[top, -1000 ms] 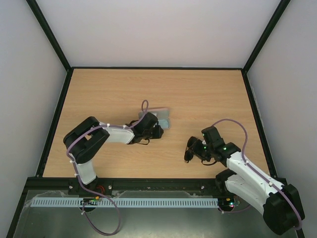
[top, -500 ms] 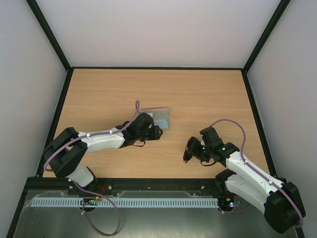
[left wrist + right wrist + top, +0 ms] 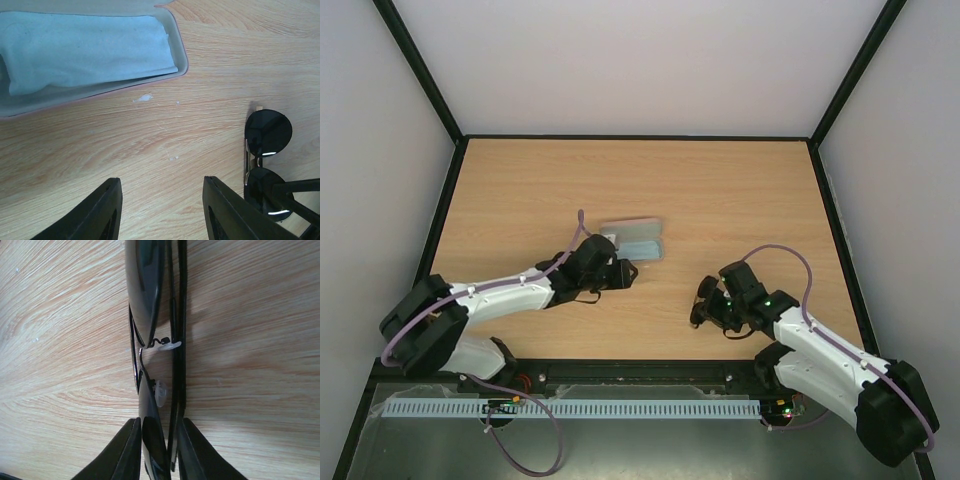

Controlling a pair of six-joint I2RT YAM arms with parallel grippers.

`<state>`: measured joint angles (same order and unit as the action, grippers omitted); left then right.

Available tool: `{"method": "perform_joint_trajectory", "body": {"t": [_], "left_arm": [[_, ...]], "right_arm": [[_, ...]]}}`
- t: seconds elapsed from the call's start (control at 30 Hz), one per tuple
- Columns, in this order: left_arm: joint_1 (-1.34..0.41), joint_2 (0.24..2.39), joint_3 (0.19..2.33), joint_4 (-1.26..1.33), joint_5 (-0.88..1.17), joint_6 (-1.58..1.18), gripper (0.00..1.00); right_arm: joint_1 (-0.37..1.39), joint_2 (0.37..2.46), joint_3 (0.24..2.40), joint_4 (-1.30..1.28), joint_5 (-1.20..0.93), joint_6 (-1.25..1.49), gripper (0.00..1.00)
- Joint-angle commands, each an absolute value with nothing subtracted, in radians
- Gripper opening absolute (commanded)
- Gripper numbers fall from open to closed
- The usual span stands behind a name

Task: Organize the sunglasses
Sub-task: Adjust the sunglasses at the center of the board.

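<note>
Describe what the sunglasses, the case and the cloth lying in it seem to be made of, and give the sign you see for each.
The sunglasses: thin dark metal wire by the look, glossy dark lenses catching highlights, clear plastic-looking nose pads. The case: smooth, matte rigid shell, probably plastic or leatherette. The cloth: soft matte fabric, folded and creased, likely microfibre.

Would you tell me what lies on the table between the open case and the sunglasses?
Only bare tabletop with a few white specks separates the case from the sunglasses, as the left wrist view shows.
</note>
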<state>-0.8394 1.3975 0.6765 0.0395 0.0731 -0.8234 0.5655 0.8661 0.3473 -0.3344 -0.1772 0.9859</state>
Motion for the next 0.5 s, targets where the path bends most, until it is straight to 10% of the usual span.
{"method": "perform_joint_trajectory", "body": {"t": [0.0,0.47], "left_arm": [[-0.841,1.355,0.649,0.027,0.058,-0.83,0.47],[-0.827,1.269,0.596,0.019,0.061,-0.825,0.47]], "right_arm": [[0.578,0.861,0.333,-0.337,-0.163,1.02,0.18],[0.584,0.948,0.498,-0.515,-0.03,0.934,0.02]]}}
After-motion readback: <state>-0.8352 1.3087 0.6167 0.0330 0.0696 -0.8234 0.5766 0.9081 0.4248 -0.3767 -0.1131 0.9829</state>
